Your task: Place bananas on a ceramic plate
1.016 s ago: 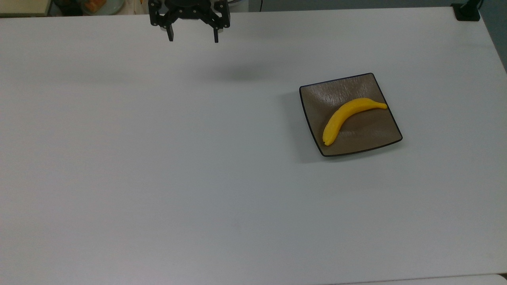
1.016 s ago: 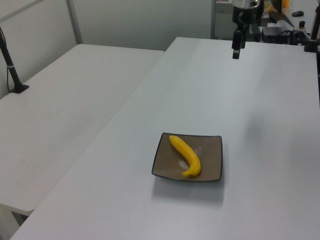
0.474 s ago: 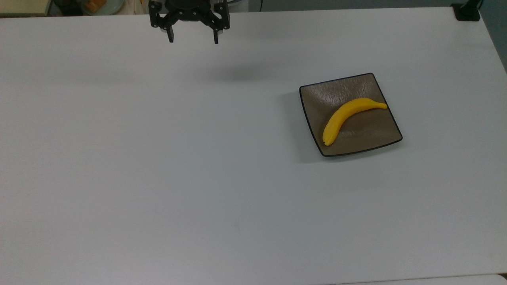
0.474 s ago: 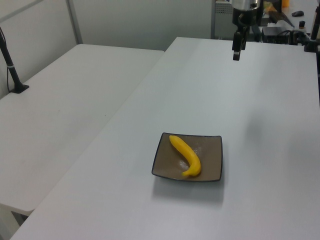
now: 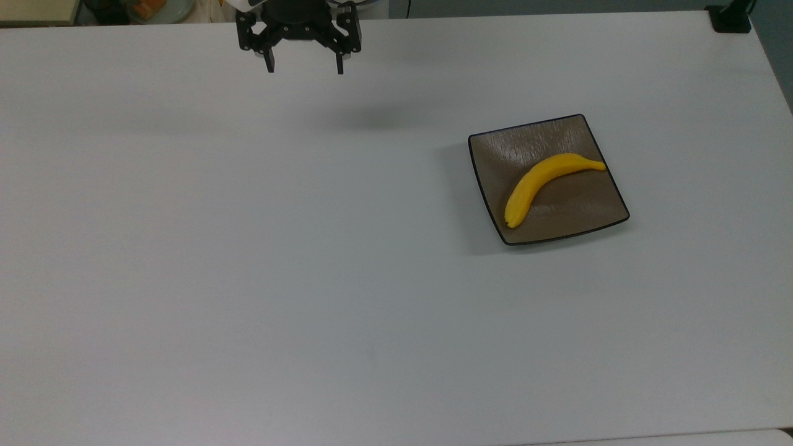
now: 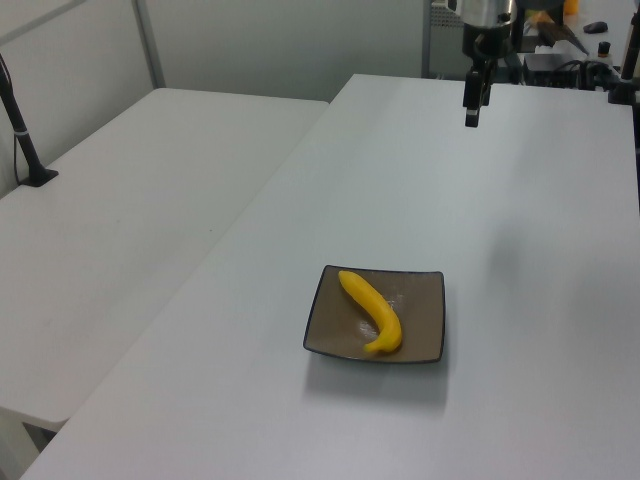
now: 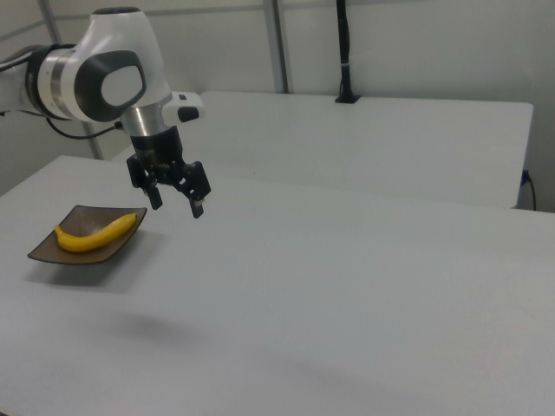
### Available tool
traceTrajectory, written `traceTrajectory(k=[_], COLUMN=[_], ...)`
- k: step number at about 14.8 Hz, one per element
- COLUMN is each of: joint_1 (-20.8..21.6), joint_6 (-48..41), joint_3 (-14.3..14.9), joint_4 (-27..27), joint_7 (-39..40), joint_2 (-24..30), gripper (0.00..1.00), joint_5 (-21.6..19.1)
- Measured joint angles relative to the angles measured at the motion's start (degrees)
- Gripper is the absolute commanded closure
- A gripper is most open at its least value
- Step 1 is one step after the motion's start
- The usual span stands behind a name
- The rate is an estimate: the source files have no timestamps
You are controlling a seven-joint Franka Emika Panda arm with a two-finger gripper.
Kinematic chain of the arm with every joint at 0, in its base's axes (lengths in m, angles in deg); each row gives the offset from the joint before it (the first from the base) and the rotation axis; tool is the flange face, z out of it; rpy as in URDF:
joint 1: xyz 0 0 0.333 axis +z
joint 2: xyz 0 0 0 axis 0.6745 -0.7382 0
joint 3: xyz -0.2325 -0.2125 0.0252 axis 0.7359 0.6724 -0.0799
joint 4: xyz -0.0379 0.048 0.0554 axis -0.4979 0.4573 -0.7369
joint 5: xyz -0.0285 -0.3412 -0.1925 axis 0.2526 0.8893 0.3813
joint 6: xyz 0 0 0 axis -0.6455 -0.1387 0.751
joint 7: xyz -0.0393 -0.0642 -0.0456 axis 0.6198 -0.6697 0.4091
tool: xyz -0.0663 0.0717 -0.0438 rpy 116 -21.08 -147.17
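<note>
gripper (image 5: 304, 67) position is what has changed: compared with the frame a second ago, the fingertips are seen slightly lower in the top view, while the fingers are kept spread apart with nothing held between them. the banana (image 5: 546, 183) and the ceramic plate (image 5: 489, 158) are found exactly where they were; no shift is seen in either. the banana is lying diagonally across the square brown plate, resting on its surface, with its thin stem end near the plate edge on the top view's right. the gripper is held in the air well apart from the plate, above the white table (image 5: 248, 279), as is confirmed in the left view (image 6: 471, 112) and the right view (image 7: 176, 203). from this, the placing is judged to be done and the arm only to be settling away. counted: one banana, one plate, one gripper with two fingers, one robot arm (image 7: 95, 78).
</note>
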Motion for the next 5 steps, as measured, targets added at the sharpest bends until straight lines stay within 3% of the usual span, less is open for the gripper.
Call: traceTrajectory(k=[5], joint_1=[0.1], joint_6=[0.0], joint_3=[-0.3], joint_4=[-0.2], joint_7=[0.0], joint_2=[-0.5], gripper=[0.0], joint_5=[0.0])
